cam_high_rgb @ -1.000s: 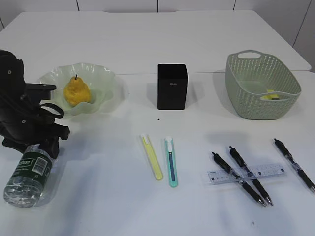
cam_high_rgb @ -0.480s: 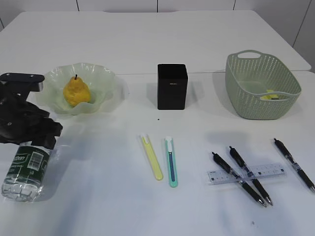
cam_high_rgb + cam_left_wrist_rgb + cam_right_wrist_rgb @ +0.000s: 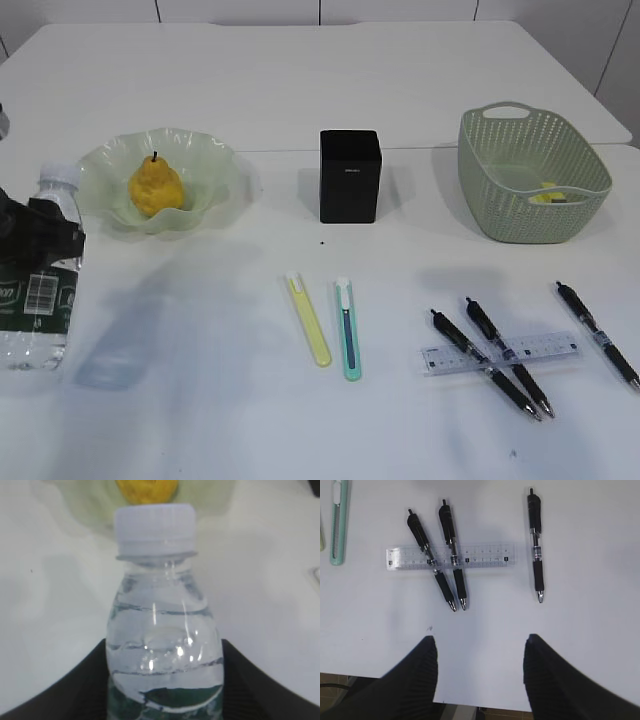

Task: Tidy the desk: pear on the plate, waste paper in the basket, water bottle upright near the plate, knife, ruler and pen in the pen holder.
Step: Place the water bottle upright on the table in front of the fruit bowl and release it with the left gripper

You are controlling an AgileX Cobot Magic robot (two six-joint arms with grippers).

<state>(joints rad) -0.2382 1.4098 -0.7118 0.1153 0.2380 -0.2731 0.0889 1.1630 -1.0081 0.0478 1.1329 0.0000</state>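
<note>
In the exterior view the water bottle (image 3: 38, 275), tipped over a second ago, now stands upright left of the plate (image 3: 215, 190), while the left wrist view shows the left gripper (image 3: 165, 690) clamped around it, and the right wrist view shows the right gripper (image 3: 480, 672) spread empty over the ruler (image 3: 450, 557).

The small clear plastic water bottle with the dark green label (image 3: 38, 275), a second ago lying tilted on the white counter (image 3: 200, 390), now stands nearly upright and lifted, clamped between the left gripper's black fingers (image 3: 75, 690), nearer the left edge.
</note>
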